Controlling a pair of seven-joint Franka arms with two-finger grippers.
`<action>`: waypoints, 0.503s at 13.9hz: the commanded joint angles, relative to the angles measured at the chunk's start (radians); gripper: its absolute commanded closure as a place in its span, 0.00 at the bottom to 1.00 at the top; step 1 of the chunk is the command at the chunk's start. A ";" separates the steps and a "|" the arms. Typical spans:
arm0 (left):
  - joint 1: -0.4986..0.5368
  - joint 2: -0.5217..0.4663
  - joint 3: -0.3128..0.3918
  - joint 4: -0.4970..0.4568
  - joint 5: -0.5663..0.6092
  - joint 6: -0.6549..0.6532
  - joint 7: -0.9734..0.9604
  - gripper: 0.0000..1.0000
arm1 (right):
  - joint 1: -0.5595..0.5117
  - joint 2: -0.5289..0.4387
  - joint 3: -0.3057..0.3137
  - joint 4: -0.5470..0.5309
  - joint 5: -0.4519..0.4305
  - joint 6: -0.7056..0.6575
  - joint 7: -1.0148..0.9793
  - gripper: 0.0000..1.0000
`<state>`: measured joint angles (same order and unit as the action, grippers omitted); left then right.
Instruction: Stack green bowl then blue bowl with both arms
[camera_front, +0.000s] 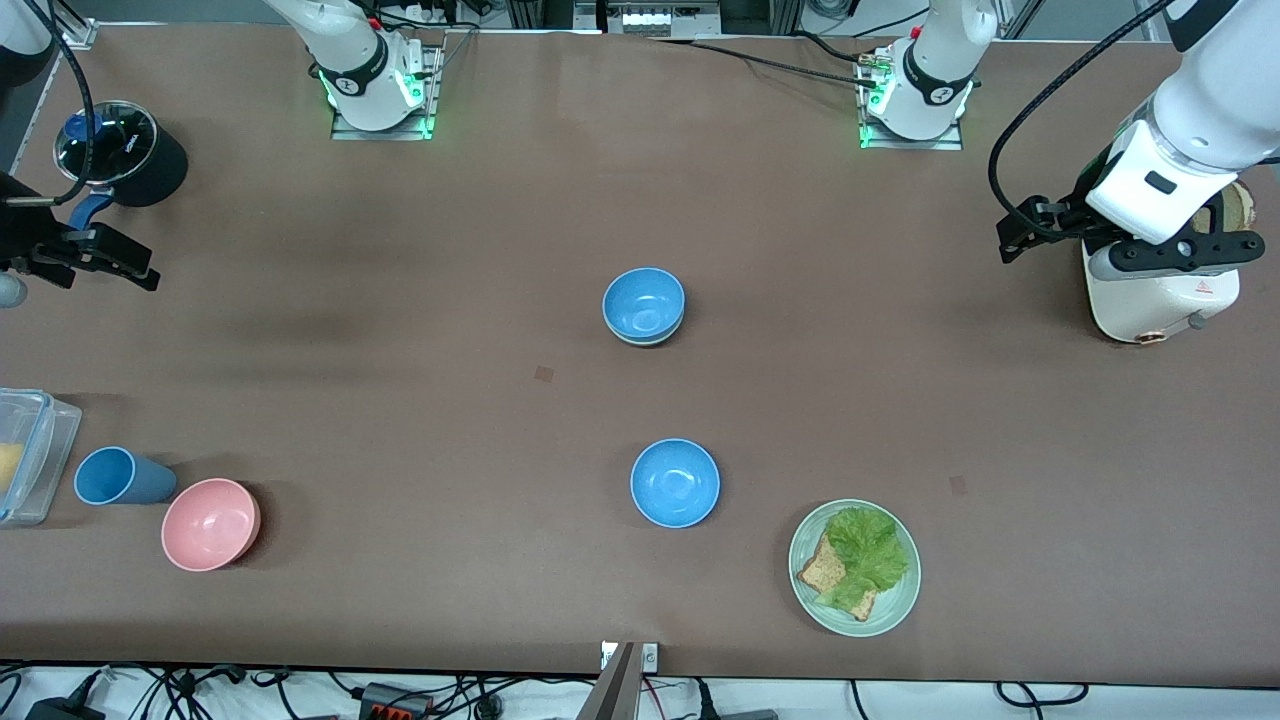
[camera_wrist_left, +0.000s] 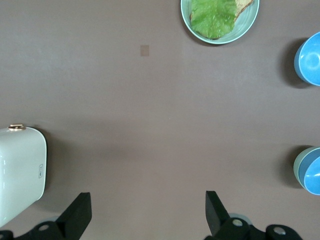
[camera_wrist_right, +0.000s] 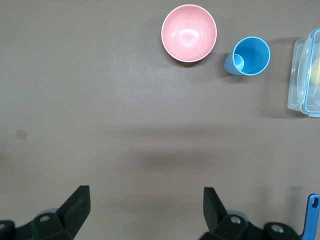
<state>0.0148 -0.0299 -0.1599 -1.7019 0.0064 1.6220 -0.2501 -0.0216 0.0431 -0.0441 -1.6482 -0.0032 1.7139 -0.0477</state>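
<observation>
A blue bowl (camera_front: 644, 300) sits nested in the pale green bowl (camera_front: 650, 341) at the table's middle; only the green bowl's rim shows beneath it. The pair also shows in the left wrist view, blue bowl (camera_wrist_left: 315, 175) inside green bowl (camera_wrist_left: 299, 162). A second blue bowl (camera_front: 675, 483) (camera_wrist_left: 310, 59) stands alone, nearer to the front camera. My left gripper (camera_front: 1020, 238) (camera_wrist_left: 147, 200) is open and empty, up over the left arm's end of the table. My right gripper (camera_front: 110, 262) (camera_wrist_right: 145, 195) is open and empty, up over the right arm's end.
A pale green plate (camera_front: 895, 610) (camera_wrist_left: 250, 20) holds lettuce and toast. A white appliance (camera_front: 1160, 300) (camera_wrist_left: 20, 172) stands beside my left gripper. A pink bowl (camera_front: 210, 523) (camera_wrist_right: 189, 33), blue cup (camera_front: 115, 476) (camera_wrist_right: 250, 56), clear container (camera_front: 30, 455) (camera_wrist_right: 305, 75) and black pot (camera_front: 125, 155) stand at the right arm's end.
</observation>
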 joint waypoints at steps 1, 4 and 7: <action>-0.013 0.016 0.007 0.034 -0.002 -0.036 0.011 0.00 | -0.012 -0.025 0.010 -0.024 -0.008 0.003 -0.015 0.00; -0.015 0.019 0.005 0.036 0.003 -0.036 0.015 0.00 | -0.012 -0.026 0.010 -0.024 -0.008 0.001 -0.015 0.00; -0.013 0.027 0.005 0.036 0.009 -0.062 0.015 0.00 | -0.012 -0.025 0.010 -0.024 -0.008 0.003 -0.015 0.00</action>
<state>0.0107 -0.0282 -0.1607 -1.7007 0.0064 1.5953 -0.2498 -0.0216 0.0431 -0.0441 -1.6482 -0.0032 1.7139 -0.0478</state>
